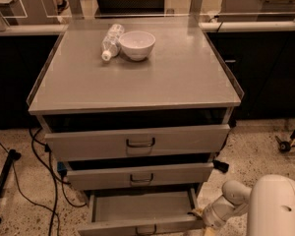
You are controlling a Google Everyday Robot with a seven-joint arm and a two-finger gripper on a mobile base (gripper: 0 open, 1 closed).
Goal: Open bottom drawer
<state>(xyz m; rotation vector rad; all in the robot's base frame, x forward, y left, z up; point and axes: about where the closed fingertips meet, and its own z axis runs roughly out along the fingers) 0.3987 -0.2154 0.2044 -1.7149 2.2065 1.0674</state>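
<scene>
The bottom drawer (137,208) is the lowest of three grey metal drawers in the camera view. It stands pulled out toward me, with its bare inside showing. Its front (113,228) runs along the bottom edge of the view, with the small dark handle (146,229) partly cut off. My gripper (200,215) is at the right front corner of this drawer, at the end of the white arm (231,200) that comes in from the lower right. It is touching or very close to the drawer's edge; I cannot tell which.
The top drawer (137,142) and the middle drawer (140,175) each stand slightly out. A white bowl (137,44) and a lying plastic bottle (111,41) sit on the cabinet top (177,77). Cables (37,181) and a black stand (2,191) lie at left, a caster (284,146) at right.
</scene>
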